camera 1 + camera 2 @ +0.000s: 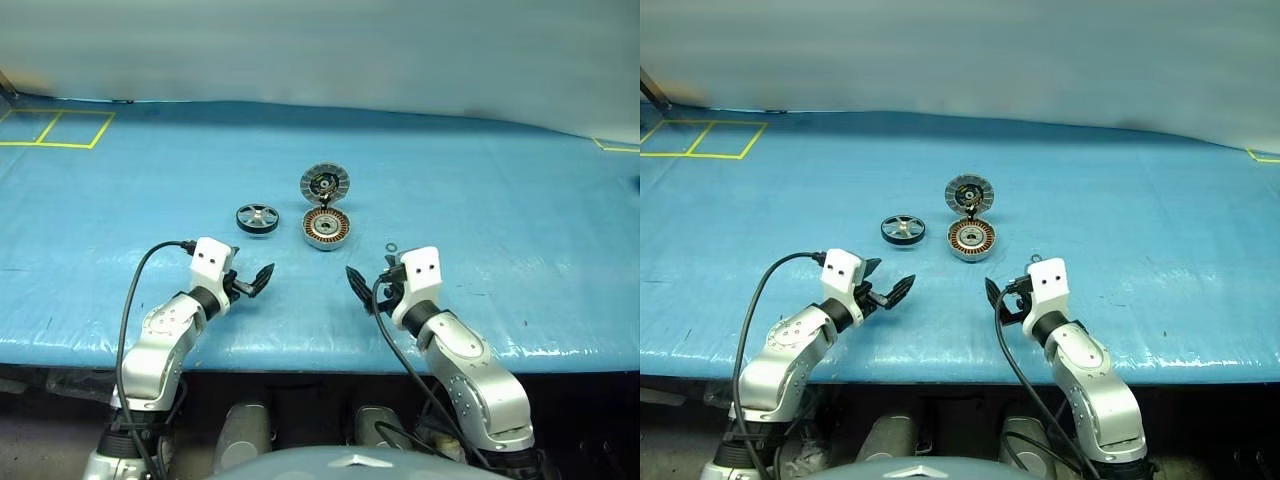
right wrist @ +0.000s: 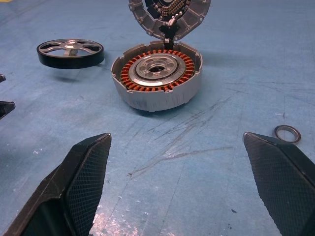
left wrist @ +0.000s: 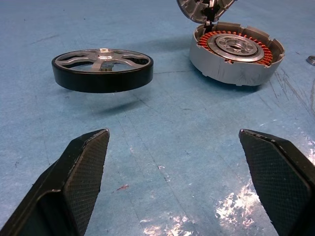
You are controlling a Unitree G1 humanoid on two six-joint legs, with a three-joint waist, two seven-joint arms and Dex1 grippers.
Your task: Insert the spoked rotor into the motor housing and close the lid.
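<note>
Blue surface [image 1: 520, 200] fills the frame. Both grippers, left [image 1: 252, 283] and right [image 1: 366, 288], hover low at centre, fingers spread and empty. At mid-frame the housing [image 1: 326, 229] sits open, its lid [image 1: 325, 184] hinged up behind; the rotor [image 1: 258, 218] lies just left. Nothing is picked yet; next, the left gripper probably reaches for the rotor.

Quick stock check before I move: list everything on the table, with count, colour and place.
spoked rotor: one, black rim, silver spokes, flat on the mat, left of the housing.
motor housing: one, silver, copper windings, mat centre, open.
lid: one, silver-grey, raised at the housing's far edge.
small ring: one, dark, right of the housing.
table mat: one, blue.
yellow tape lines: far left corner.
left tool: open, near the rotor.
right tool: open, near the housing.
</note>
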